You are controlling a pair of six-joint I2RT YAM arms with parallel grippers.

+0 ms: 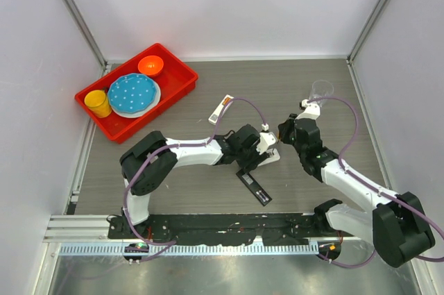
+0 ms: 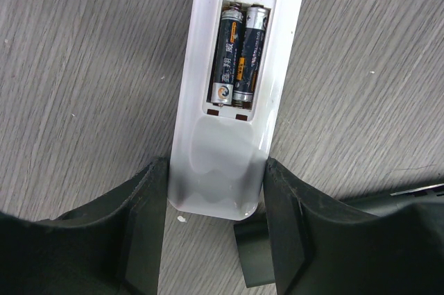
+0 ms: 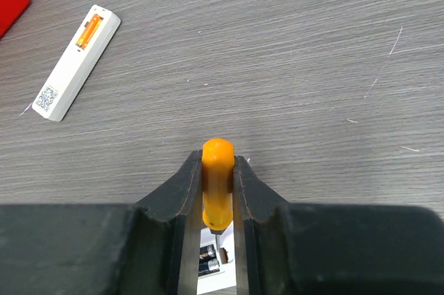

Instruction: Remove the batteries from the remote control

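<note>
Left gripper [image 2: 216,201] was closed on the near end of a white remote [image 2: 229,149] lying back-up. Two dark batteries [image 2: 237,52] sat side by side in its open bay, toward 12 o'clock. Right gripper [image 3: 218,163] was clamped on an orange screwdriver [image 3: 218,194], its tip at the bay's far edge. A second remote [image 3: 76,62] lay at 10 o'clock.

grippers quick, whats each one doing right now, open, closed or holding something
Left gripper: closed on the end of the white remote.
Right gripper: closed on the orange handle of the screwdriver.
</note>
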